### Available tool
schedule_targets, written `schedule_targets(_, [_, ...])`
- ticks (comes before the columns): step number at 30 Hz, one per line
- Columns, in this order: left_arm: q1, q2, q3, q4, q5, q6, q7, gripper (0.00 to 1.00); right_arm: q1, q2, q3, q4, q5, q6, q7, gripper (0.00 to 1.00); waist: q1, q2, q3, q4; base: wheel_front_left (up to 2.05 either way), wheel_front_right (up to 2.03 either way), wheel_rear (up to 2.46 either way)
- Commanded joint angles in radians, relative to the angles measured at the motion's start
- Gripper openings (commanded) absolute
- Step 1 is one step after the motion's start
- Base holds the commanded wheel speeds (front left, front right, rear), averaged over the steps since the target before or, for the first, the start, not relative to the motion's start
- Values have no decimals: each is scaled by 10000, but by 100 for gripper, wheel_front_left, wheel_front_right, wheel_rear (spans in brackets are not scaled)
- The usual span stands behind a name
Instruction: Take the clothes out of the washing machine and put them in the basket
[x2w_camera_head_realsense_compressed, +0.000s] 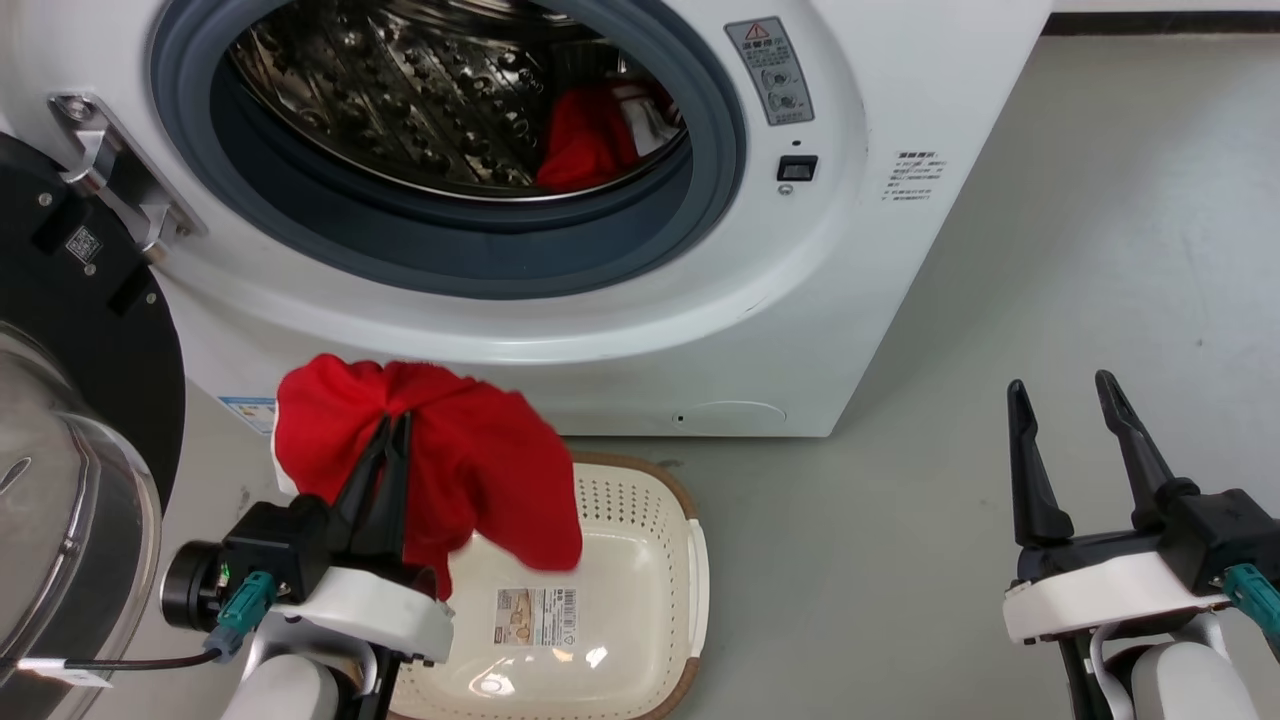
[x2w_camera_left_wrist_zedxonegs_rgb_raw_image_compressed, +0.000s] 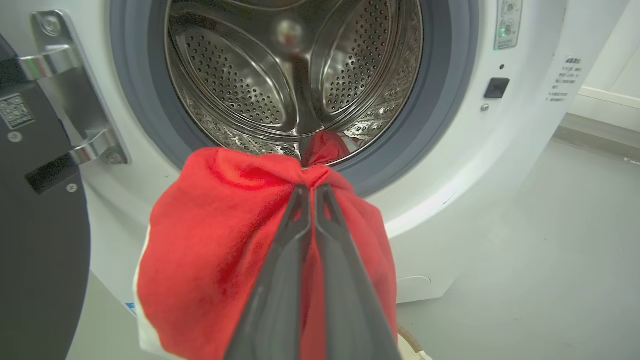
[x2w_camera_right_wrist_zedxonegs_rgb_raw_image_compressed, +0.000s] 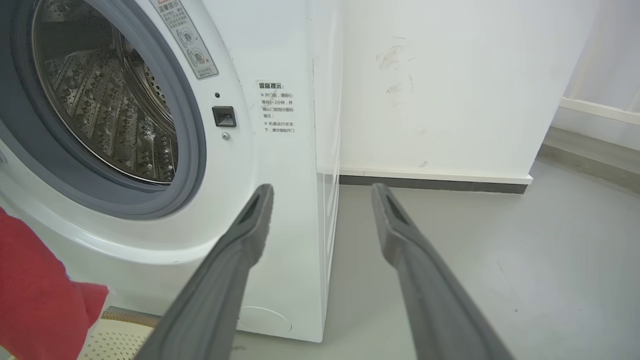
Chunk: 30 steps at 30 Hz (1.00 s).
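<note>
The red garment (x2w_camera_head_realsense_compressed: 480, 470) pinched in the left gripper's (x2w_camera_head_realsense_compressed: 396, 420) matt black fingers was soft, dull cloth. Beyond their tips the drum (x2w_camera_left_wrist_zedxonegs_rgb_raw_image_compressed: 240, 85) gleamed as perforated polished steel, ringed by a matt grey rubber seal (x2w_camera_left_wrist_zedxonegs_rgb_raw_image_compressed: 145, 115) in the washing machine's (x2w_camera_head_realsense_compressed: 800, 300) glossy white shell. Beneath the fingers sat the basket (x2w_camera_head_realsense_compressed: 640, 520), smooth cream plastic with a paper label (x2w_camera_head_realsense_compressed: 535, 615).

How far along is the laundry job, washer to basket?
Done: the door is open and one red garment is out of the drum. In hand: the left tool is shut on it, above the basket, not yet dropped. Left: a second red garment lies in the drum; the right tool is open, holding nothing.
</note>
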Motion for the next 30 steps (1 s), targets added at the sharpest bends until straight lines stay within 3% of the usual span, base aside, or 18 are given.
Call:
schedule_targets(1, [58,-96,39,316,42,-101,-28,0,-37,0,40,-38,-132,-7,-24,100,1,-1,179,53,0,0,0])
schedule_targets(9, [-590,-566,511,2637,13,-838,-26,0,-423,0,-36,-275,-451,-7,-23,100,1,-1,1441,-42,0,0,0])
schedule_targets(12, [-1519,-820,685,4418,336,-1326,-26,0,-697,-2,-22,-458,-646,-7,-23,100,1,-1,2481,-211,0,0,0])
schedule_targets(22, [-3439,-1079,836,7462,887,-1831,-27,0,-1168,3,-182,-872,-753,-7,-24,100,1,-1,4412,-556,0,0,0])
schedule_targets(30, [-4783,-1075,846,9158,1163,-1934,-27,0,-1374,4,-200,-1222,-630,-7,-24,100,1,-1,5743,-706,0,0,0])
